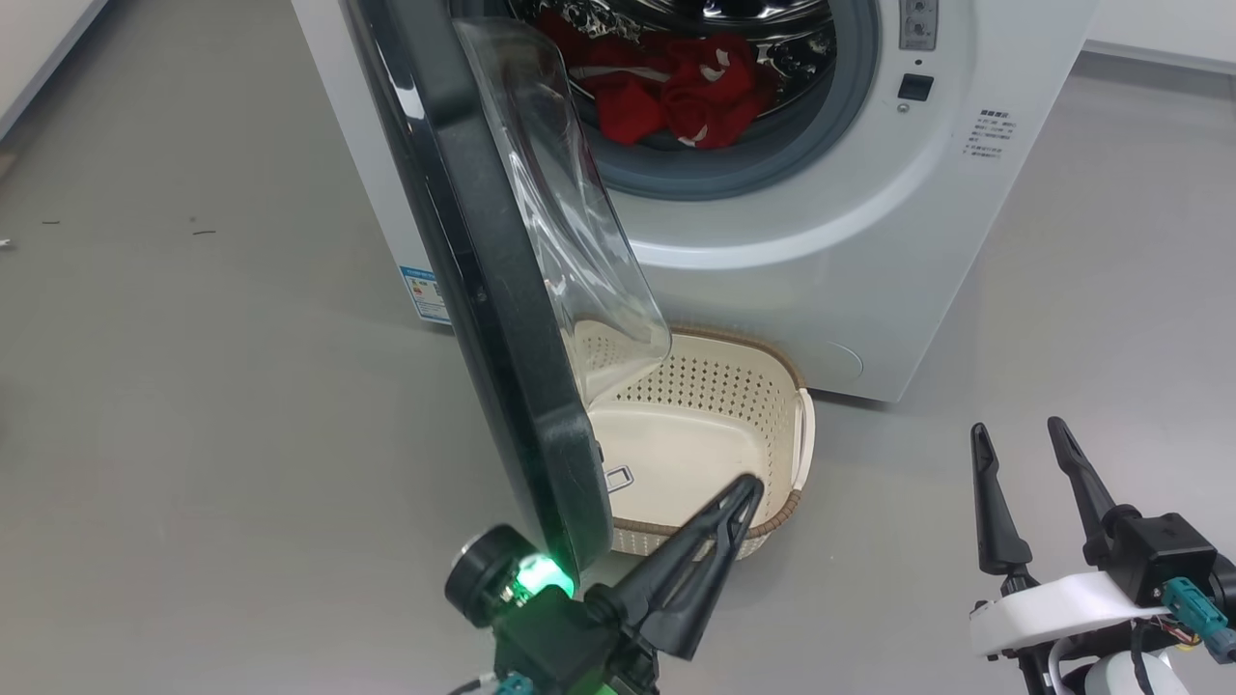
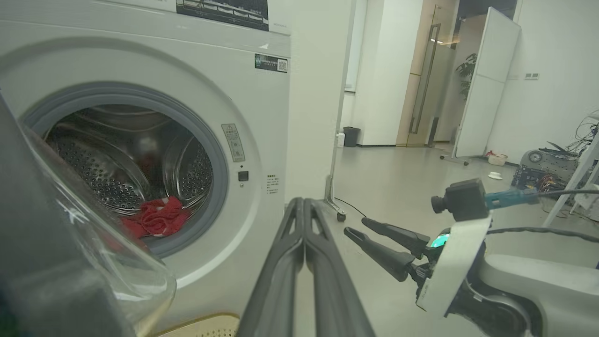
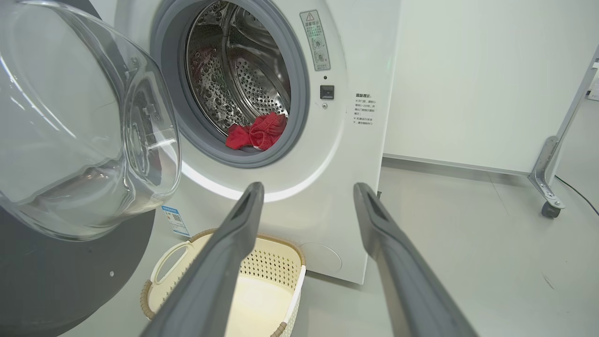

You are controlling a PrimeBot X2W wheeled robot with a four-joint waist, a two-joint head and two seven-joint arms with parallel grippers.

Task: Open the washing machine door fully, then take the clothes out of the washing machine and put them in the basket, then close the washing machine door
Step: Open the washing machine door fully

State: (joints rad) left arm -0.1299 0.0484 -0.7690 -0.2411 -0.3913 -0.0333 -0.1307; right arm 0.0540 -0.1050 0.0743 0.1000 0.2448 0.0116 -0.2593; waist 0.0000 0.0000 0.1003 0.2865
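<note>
Washing machine door: judged short of fully open; could have drifted back into a reaching arm or snagged the load.
Washing machine: white, stood with grey gasket and steel drum exposed. Door: glossy black with a clear bulging bowl; hung edge-on, roughly square to the front, over the left part of the basket, so falling fabric might have caught the bowl and slid past the rim. Basket: cream, perforated, sat on the floor just before the washer, bare inside. Clothes: red, white-trimmed, lay bunched low in the drum. Left hand: pinched shut beside the door's lower edge, contact unclear; might have slipped off. Right hand: spread wide, held nothing.
</note>
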